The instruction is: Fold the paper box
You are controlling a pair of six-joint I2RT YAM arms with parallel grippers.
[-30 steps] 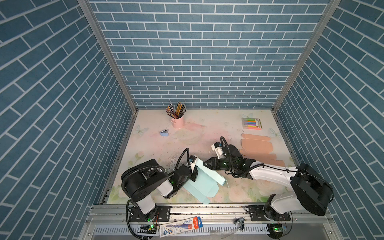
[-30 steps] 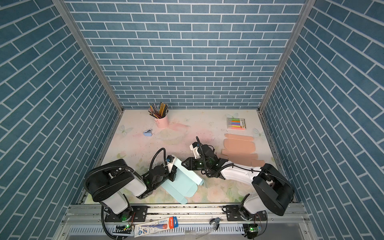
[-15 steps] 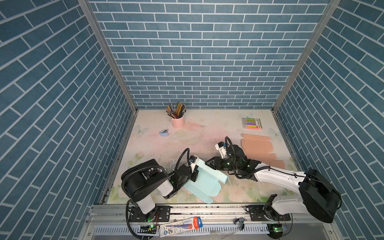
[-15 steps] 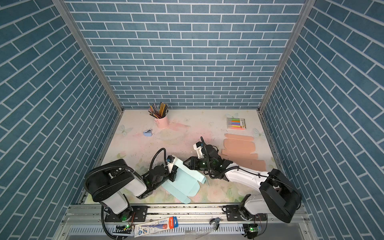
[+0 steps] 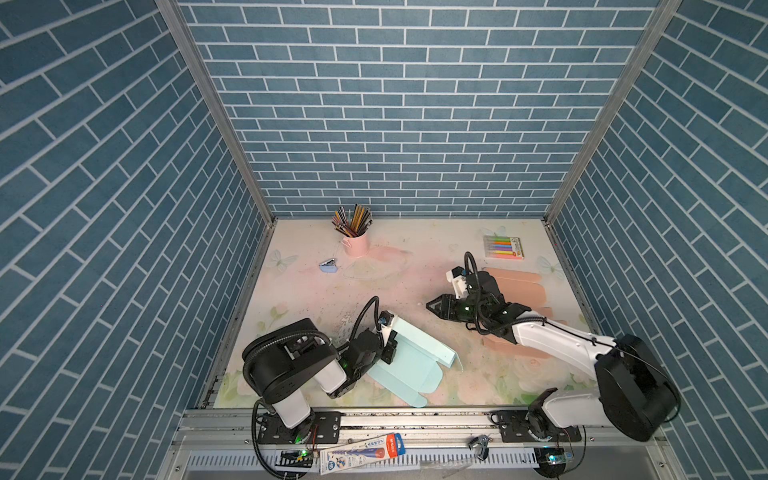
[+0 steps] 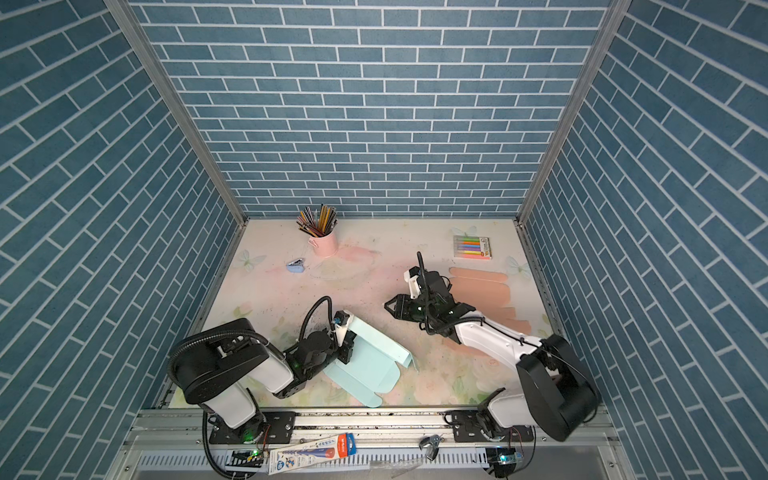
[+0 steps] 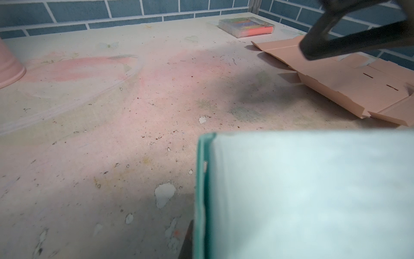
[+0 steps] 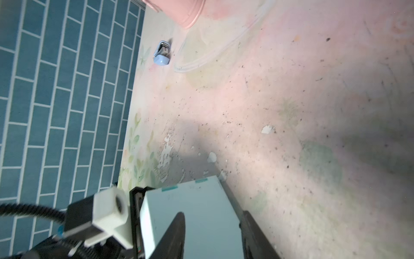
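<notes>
The paper box [image 5: 415, 353] [image 6: 365, 353] is a light-blue card blank, part folded, lying at the front of the table with one long wall raised. My left gripper [image 5: 390, 349] [image 6: 348, 345] is shut on its left end. In the left wrist view the box wall [image 7: 313, 190] fills the near field, with a dark finger [image 7: 187, 244] beside its edge. My right gripper [image 5: 434, 306] [image 6: 392, 308] hovers apart from the box, up and to its right. It is open and holds nothing. In the right wrist view its fingers [image 8: 179, 233] frame the box [image 8: 201, 213] farther off.
Flat pink card blanks [image 5: 519, 286] lie under and behind the right arm. A marker pack [image 5: 503, 247] sits at the back right, and a pink cup of pencils [image 5: 355, 245] at the back left. A small blue object [image 5: 329, 266] lies near it. Brick walls close in three sides.
My right gripper has drawn back from the box's raised wall, towards the right and the back. The left gripper and the box have stayed put.
</notes>
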